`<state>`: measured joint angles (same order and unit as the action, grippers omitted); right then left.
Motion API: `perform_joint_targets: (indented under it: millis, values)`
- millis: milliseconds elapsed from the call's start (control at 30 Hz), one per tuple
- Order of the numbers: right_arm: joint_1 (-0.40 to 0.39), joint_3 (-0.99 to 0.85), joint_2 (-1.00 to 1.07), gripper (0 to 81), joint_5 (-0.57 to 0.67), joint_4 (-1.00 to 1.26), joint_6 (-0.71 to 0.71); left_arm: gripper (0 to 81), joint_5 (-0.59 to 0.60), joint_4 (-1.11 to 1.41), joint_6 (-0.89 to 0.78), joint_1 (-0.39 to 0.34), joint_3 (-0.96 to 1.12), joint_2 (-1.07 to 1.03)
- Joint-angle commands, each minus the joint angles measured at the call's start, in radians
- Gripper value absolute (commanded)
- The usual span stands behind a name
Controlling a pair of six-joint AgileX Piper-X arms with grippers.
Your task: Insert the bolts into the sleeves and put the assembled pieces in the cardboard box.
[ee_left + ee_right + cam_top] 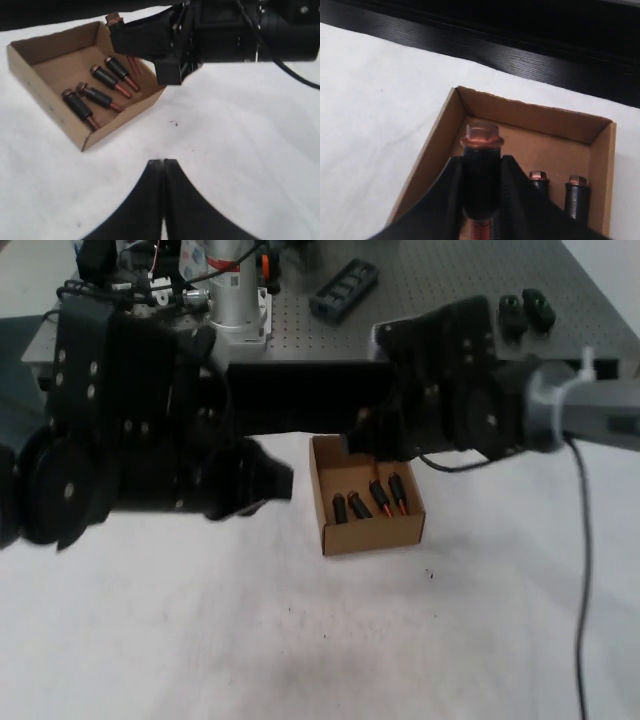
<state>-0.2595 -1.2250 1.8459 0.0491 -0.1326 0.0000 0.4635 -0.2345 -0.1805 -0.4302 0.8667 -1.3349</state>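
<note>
The cardboard box (370, 532) stands on the white cloth with several assembled pieces (371, 500) lying side by side in it, black sleeves on copper bolts (102, 82). My right gripper (482, 162) is shut on one more assembled piece (481, 136), held copper head up over the box's (535, 112) corner. From the left wrist view this right gripper (140, 36) hangs over the far side of the box (42, 87). My left gripper (163, 170) is shut on nothing, above the cloth beside the box, and sits left of the box in the high view (268, 480).
A dark bench edge (520, 55) runs behind the box. Beyond it a perforated metal table (440, 280) carries a black tray (343, 288) and other gear. A cable (580, 570) hangs from the right arm over the cloth (300, 640).
</note>
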Motion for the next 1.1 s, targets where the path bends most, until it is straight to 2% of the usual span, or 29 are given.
perform_joint_targets:
  millis: [0,167,333,400,567,733,867,1067]
  values:
    - [0.000,-0.133,0.099,1.5,-0.039,-0.086,-0.012,0.7,-0.131,0.002,0.036,0.004,-0.066,0.068]
    - [0.000,-0.236,0.196,1.5,-0.049,-0.218,-0.015,0.7,-0.172,0.002,0.036,0.004,-0.166,0.168]
    - [0.000,-0.246,0.232,0.1,-0.049,-0.263,-0.015,0.7,-0.229,0.002,0.026,0.004,-0.275,0.292]
    - [0.002,-0.244,0.232,7.9,-0.049,-0.277,-0.015,0.7,-0.235,0.002,0.015,0.004,-0.321,0.350]
    - [0.008,-0.244,0.232,35.6,-0.049,-0.280,-0.015,0.7,-0.258,0.002,-0.009,0.004,-0.438,0.489]
    - [0.015,-0.232,0.172,36.4,-0.009,-0.280,-0.015,0.7,-0.340,0.004,-0.021,0.004,-0.535,0.642]
    - [0.015,-0.102,0.018,36.4,0.036,-0.204,-0.015,0.7,-0.348,0.003,-0.029,0.004,-0.583,0.740]
    - [0.012,0.324,-0.353,36.4,0.036,0.081,0.037,0.7,-0.348,-0.007,-0.029,0.004,-0.634,0.870]
